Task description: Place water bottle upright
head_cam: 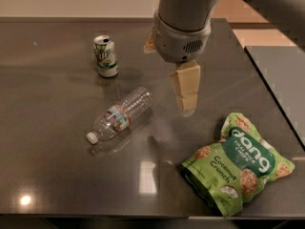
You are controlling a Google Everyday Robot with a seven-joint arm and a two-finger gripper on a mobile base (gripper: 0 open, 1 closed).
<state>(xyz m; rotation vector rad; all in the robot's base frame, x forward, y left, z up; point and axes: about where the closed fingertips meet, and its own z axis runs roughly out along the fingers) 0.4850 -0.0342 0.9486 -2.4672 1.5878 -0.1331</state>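
- Camera view: the gripper (186,97), pale beige below a grey wrist, hangs over the dark glossy table (57,175). It holds nothing, and it is set wide.
- The water bottle (119,114) lies on its side on the table, near the gripper on its picture-left and slightly closer to the camera, not touching it.
- Handling, as a judgement: it looks empty or nearly so, so it is probably light. The thin ribbed walls would give under a hard squeeze, and the round body could roll on the smooth table. The best hold seems to be across the ribbed body near the label, where the ribs offer grip.
- Looks: small, clear plastic. Its white screw cap (91,137) points away from the gripper, toward the lower left, and a red-edged multicoloured label band (116,117) wraps its middle.
- A green-and-white can (105,56) stands beyond the bottle, and a green snack bag (238,163) lies below the gripper to the right.
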